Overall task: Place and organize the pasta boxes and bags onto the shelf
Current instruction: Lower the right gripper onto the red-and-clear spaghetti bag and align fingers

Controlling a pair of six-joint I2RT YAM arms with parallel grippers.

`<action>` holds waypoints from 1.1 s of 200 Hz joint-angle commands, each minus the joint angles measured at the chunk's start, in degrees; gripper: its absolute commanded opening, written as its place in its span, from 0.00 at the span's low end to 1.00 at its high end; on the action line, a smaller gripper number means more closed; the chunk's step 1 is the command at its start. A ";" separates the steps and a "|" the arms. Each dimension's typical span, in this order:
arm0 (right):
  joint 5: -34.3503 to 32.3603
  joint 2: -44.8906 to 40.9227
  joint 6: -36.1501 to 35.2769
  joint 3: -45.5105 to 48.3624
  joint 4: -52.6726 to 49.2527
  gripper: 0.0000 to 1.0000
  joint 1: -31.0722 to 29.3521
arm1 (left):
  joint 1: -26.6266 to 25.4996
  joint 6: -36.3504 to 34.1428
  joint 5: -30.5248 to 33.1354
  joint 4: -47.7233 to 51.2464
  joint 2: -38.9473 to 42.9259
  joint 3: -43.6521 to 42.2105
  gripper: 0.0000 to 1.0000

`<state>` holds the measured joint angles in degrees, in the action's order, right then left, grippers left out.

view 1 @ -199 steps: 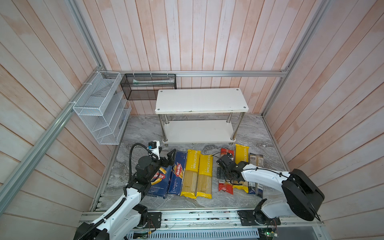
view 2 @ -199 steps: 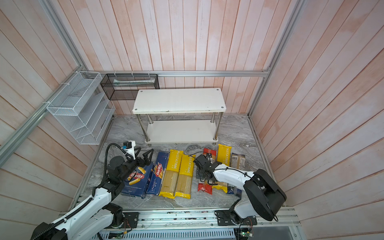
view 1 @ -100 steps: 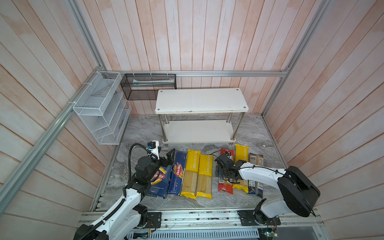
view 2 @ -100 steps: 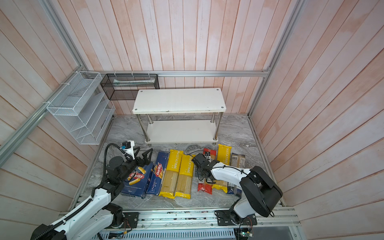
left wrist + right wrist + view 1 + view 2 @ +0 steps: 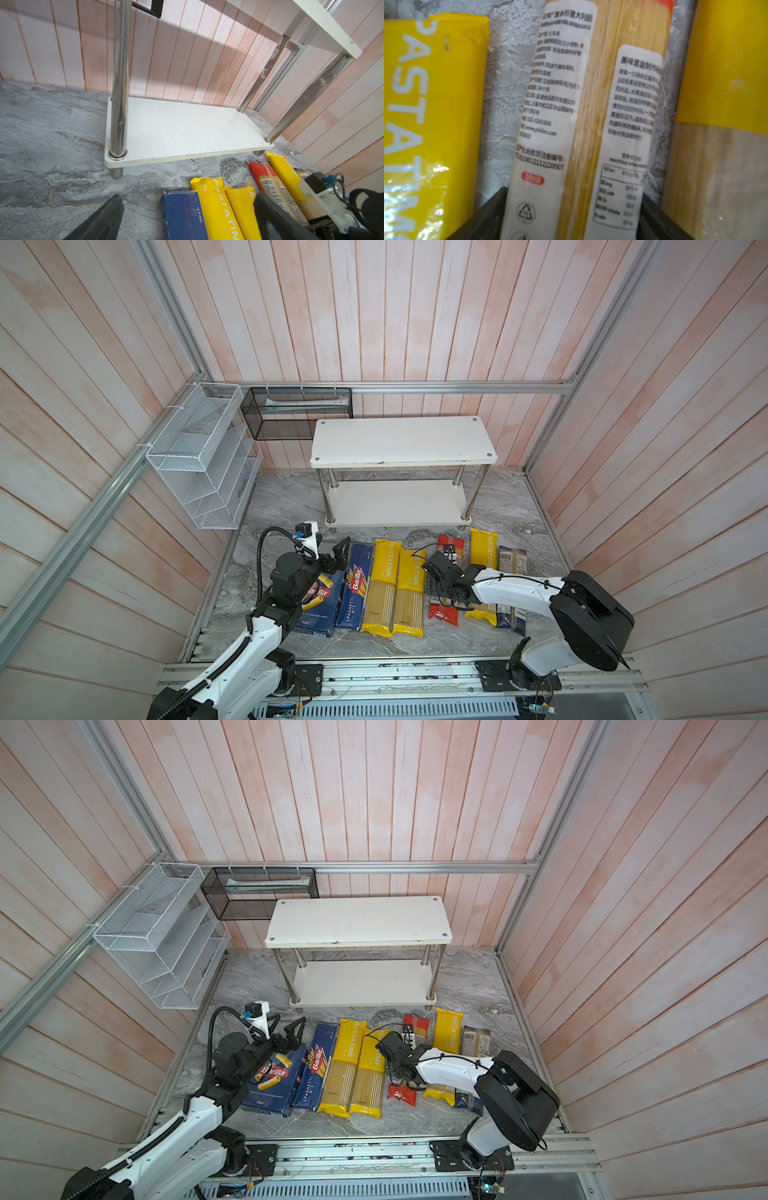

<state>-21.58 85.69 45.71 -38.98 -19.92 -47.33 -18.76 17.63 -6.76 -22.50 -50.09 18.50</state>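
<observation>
Directly under the right end effector [image 5: 571, 218], whose jaws stand open astride its width, the red-ended bag [image 5: 602, 93] lies flat on the worktop [image 5: 502, 83] between yellow bags [image 5: 436, 93], long axis pointing toward the shelf [image 5: 395, 502]; the right arm is nearer.

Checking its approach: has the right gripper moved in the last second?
Yes. In a top view the right gripper has shifted slightly left, nearer the pair of yellow bags, over the red-ended bag.

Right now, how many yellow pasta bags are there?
3 yellow bags. Two lie side by side right of the spaghetti box; the third, right of the red-ended bag, partly under the right arm. None seems hidden.
</observation>
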 commanded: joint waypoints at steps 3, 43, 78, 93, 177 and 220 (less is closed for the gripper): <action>4.01 0.50 0.44 3.90 -4.97 0.89 -0.72 | -0.13 -0.11 0.96 -0.74 -0.66 -1.02 1.00; 5.29 -2.09 1.57 5.36 -5.43 0.89 -0.71 | -0.15 0.17 0.09 -1.02 -0.76 -1.06 1.00; 4.72 -4.92 1.62 7.19 -7.00 0.89 -1.29 | -0.13 0.14 -0.39 -0.99 -0.41 -1.02 1.00; 5.58 -6.25 1.79 8.13 -5.57 0.90 -1.21 | -0.15 0.13 -0.44 -0.94 0.02 -1.08 1.00; 6.80 -6.21 2.72 7.70 0.24 0.91 1.99 | -0.13 0.06 -0.35 -0.52 -0.04 -0.85 1.00; 5.06 -3.42 1.64 4.26 -4.28 0.91 2.16 | -0.15 0.16 -0.04 -0.45 1.11 -1.23 1.00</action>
<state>-18.13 79.42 46.94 -33.87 -19.11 -45.60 -18.76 17.63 -7.01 -22.70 -49.98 18.13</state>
